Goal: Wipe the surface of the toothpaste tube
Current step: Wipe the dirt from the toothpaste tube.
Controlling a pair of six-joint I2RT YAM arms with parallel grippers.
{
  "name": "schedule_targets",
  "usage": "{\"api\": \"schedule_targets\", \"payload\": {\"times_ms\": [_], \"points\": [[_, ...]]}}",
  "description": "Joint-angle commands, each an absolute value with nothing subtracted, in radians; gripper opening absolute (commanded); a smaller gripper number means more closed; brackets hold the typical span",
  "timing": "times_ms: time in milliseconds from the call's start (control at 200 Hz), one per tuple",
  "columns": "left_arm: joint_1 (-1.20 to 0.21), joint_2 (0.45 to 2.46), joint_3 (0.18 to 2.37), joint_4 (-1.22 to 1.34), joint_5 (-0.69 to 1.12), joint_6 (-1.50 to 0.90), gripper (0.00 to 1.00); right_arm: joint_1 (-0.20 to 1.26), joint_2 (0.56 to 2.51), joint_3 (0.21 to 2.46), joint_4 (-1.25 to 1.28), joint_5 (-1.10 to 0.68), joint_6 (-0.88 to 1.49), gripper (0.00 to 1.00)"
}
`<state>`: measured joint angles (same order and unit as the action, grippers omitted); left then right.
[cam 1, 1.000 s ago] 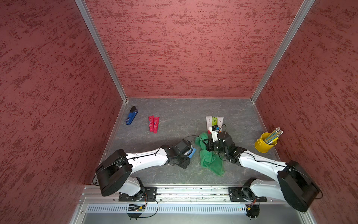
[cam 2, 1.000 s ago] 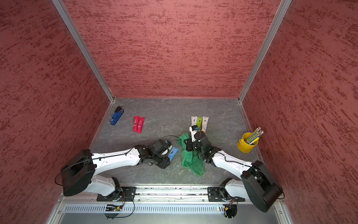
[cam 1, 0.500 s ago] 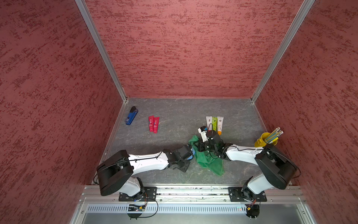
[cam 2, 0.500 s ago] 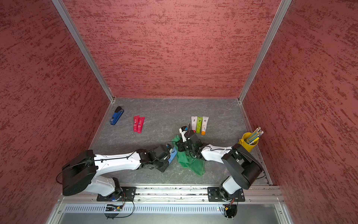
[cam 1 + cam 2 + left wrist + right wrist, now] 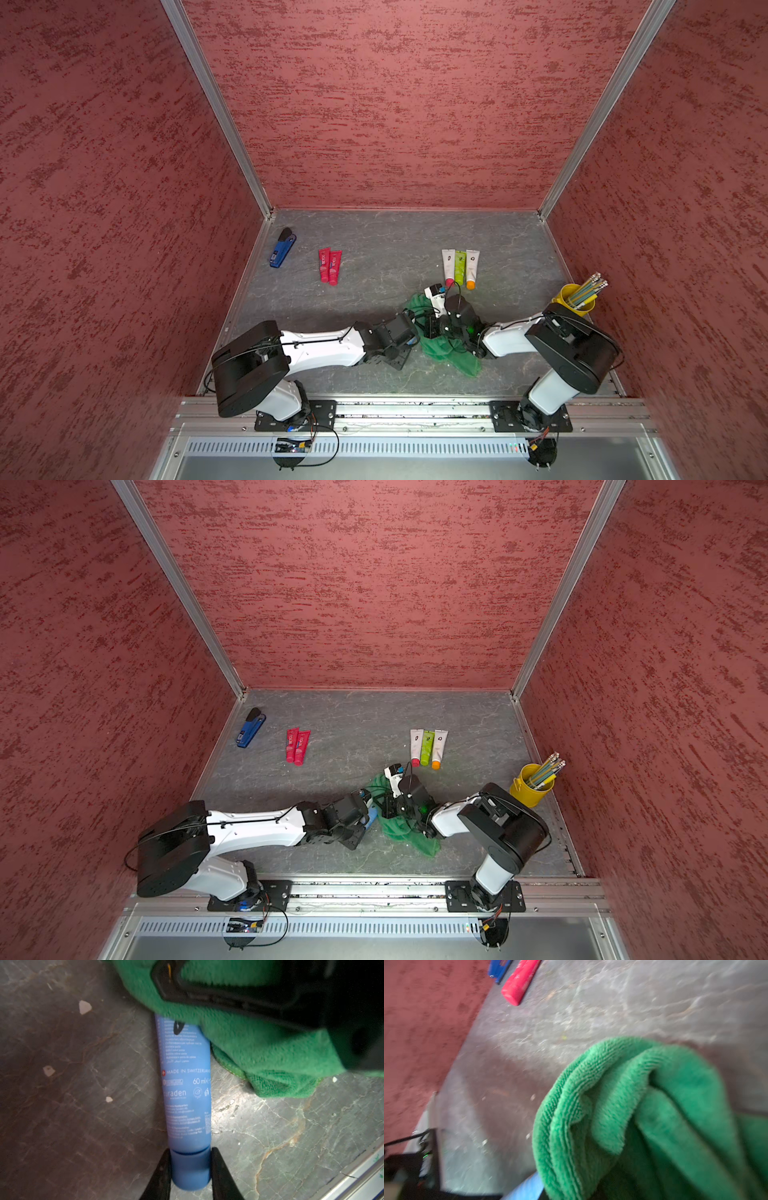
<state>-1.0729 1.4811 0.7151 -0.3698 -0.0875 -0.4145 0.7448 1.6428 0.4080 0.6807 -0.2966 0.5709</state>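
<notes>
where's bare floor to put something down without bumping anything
Widest bare patch: between the red tubes and the row of three tubes. Also the strip along the back wall. Crowded: front centre, around the green cloth and blue tube.

Green microfibre cloth (image 5: 654,1115), bunched in thick folds and blurred; blue toothpaste tube (image 5: 527,1188) emerging beneath it at seven o'clock; red tube (image 5: 519,982) and cropped blue item (image 5: 498,969) at eleven o'clock, on grey marbled tabletop (image 5: 591,1012); red textured wall (image 5: 415,1032) at nine o'clock.
</notes>
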Motion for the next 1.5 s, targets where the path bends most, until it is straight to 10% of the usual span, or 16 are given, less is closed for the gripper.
{"api": "schedule_targets", "payload": {"times_ms": [0, 596, 1142, 1493], "points": [[-1.063, 1.545, 0.694, -0.335, -0.155, -0.416, 0.18, 0.806, 1.660, 0.312, 0.674, -0.517, 0.650, 0.00], [-1.070, 1.513, 0.658, -0.312, -0.130, -0.411, 0.16, 0.621, 1.603, 0.407, 0.410, -0.104, 0.609, 0.00], [-1.069, 1.556, 0.699, -0.312, -0.127, -0.385, 0.15, 0.847, 1.642, 0.430, 0.520, -0.462, 0.617, 0.00], [-1.071, 1.525, 0.677, -0.308, -0.124, -0.395, 0.15, 0.617, 1.714, 0.472, 0.367, -0.225, 0.547, 0.00]]}}
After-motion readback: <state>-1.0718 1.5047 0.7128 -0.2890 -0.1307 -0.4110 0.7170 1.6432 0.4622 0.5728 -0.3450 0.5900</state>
